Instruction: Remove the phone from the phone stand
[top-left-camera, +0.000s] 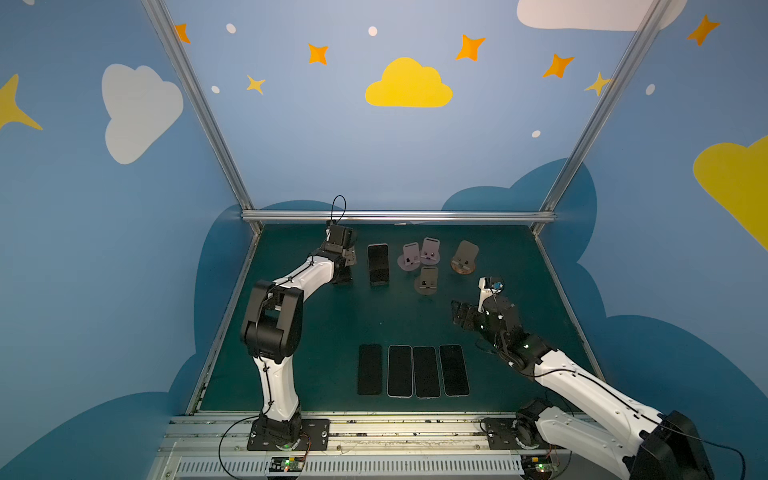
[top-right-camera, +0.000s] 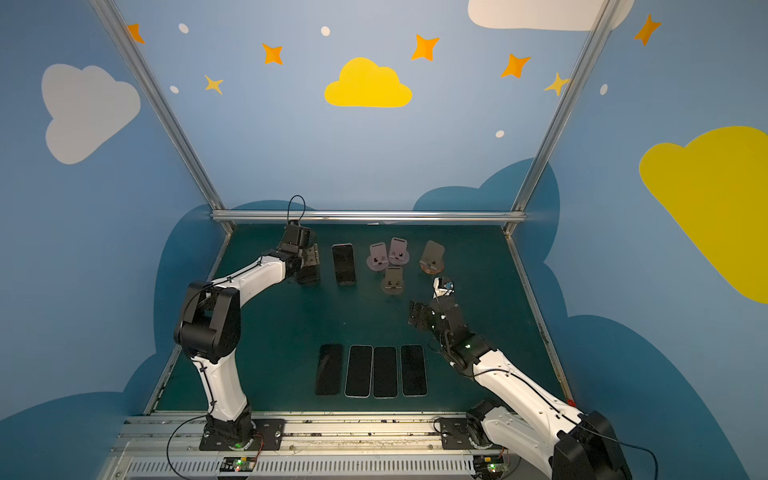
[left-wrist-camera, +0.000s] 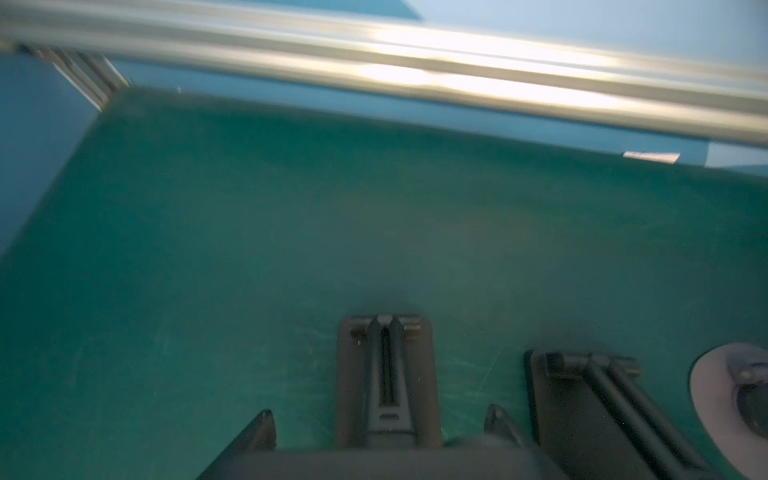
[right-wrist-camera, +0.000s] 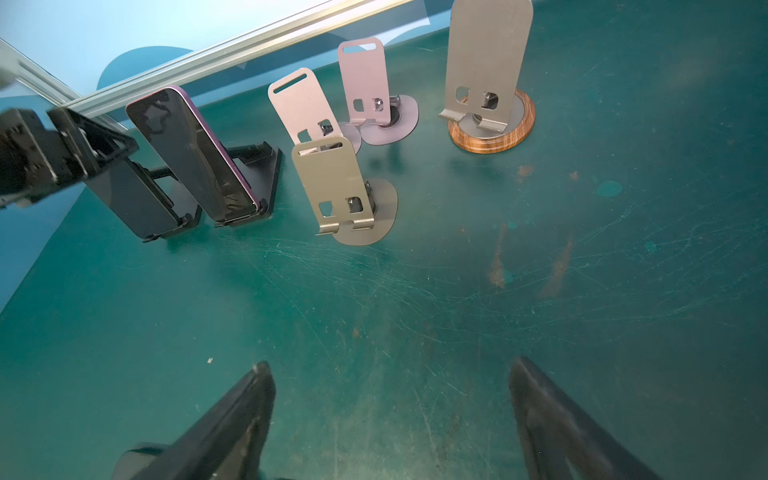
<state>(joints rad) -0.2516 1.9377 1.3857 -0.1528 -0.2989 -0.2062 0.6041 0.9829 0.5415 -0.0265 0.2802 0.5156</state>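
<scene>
Seemingly approach: phone (top-left-camera: 378, 264) leaned on its stand (right-wrist-camera: 270, 174) by the tabletop's (top-left-camera: 332, 324) far edge. The left tool (left-wrist-camera: 382, 417) was spread astride the neighbouring stand (left-wrist-camera: 386, 365), the right tool (right-wrist-camera: 390, 382) spread, empty. Next called for pinching the phone.

No text, brand, number or sign could be read anywhere. A small pale label (left-wrist-camera: 651, 156) sat at the edge of the surface (left-wrist-camera: 291, 228) just below the metal rail (left-wrist-camera: 415, 75), but it was too blurred to make out. The phone (right-wrist-camera: 195, 153) propped near that rail showed a dark screen carrying only reflections, no lettering.
</scene>
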